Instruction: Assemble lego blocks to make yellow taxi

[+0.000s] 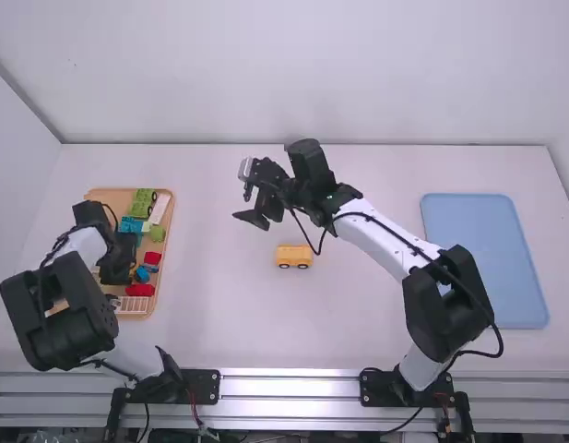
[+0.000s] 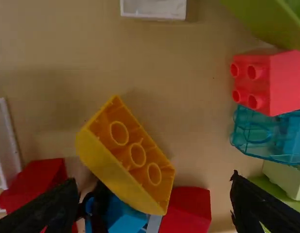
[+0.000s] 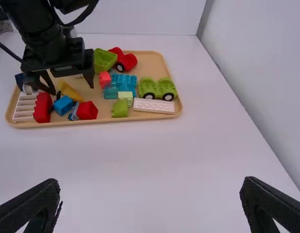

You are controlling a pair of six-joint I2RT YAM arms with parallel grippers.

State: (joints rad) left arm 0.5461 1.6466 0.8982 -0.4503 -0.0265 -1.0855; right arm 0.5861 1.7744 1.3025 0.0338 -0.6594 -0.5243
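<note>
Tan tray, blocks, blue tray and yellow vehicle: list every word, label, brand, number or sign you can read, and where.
None: no legible text.
Yellow block vehicle with dark wheels: any marking too small to read.
Tan tray and coloured plastic blocks: nothing legible.
Light blue rectangular tray: nothing legible.

High view: desk [image 1: 219,323] was brightly, evenly lit; shadows were faint. Left wrist view: exposure was dimmer; soft shadow fell on tray [image 2: 57,53] beside yellow block [image 2: 125,158]. Right wrist view: lighting was bright, diffuse.
</note>
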